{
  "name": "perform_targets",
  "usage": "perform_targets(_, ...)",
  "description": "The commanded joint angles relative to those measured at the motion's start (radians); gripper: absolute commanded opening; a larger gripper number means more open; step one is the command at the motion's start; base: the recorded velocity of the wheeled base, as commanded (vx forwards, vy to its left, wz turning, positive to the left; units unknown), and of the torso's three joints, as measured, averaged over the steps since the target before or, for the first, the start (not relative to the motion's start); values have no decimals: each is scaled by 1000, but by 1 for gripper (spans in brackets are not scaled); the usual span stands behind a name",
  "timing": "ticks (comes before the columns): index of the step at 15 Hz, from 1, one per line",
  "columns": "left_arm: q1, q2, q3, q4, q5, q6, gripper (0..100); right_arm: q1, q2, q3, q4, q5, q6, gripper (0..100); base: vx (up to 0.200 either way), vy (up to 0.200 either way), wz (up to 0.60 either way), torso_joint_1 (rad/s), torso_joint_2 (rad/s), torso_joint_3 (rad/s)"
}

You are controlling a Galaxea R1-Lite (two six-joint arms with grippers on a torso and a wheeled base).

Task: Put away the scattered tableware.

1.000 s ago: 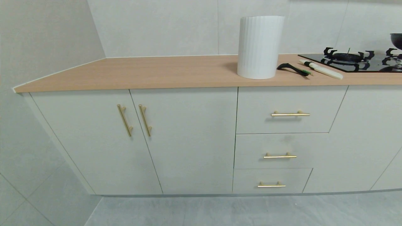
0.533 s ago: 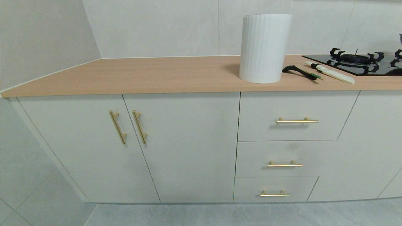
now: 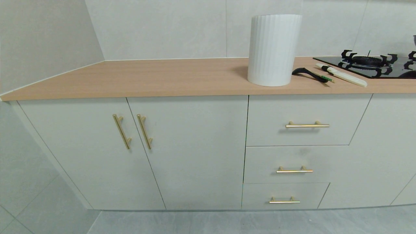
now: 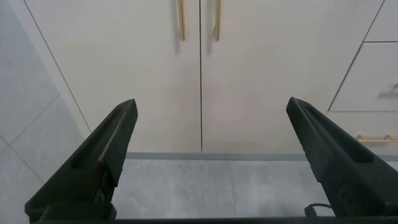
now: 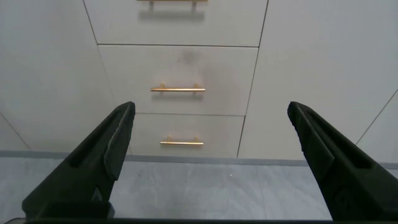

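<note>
Up on the worktop [image 3: 146, 76], the head view shows a white ribbed container [image 3: 274, 48] near the front edge, with a black utensil [image 3: 308, 74] and a white utensil [image 3: 341, 74] lying between it and the hob [image 3: 367, 65]. Lower down, the left gripper [image 4: 210, 104] gapes wide before the cupboard doors [image 4: 261, 74]. The right gripper [image 5: 210, 107], equally wide open, faces the drawers [image 5: 180, 68].

Matt wood-grain countertop [image 3: 162, 78]; ribbed matt white canister [image 3: 274, 48]; shiny brass-coloured metal handles [image 3: 307, 125]; glossy black hob [image 3: 377, 71].
</note>
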State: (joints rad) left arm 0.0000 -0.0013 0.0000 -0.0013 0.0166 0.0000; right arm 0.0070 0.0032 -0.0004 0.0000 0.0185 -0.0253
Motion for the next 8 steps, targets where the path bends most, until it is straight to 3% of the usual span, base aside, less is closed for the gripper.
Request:
perform_targets(1, 0, 1, 0, 0, 0, 0, 100, 4, 20, -1, 0, 3, -1, 100, 0, 0, 0, 0, 0, 0)
perform_targets(8, 0, 1, 0, 0, 0, 0, 100, 1, -2, -12, -3, 26, -19, 100, 0, 0, 0, 0, 0, 0)
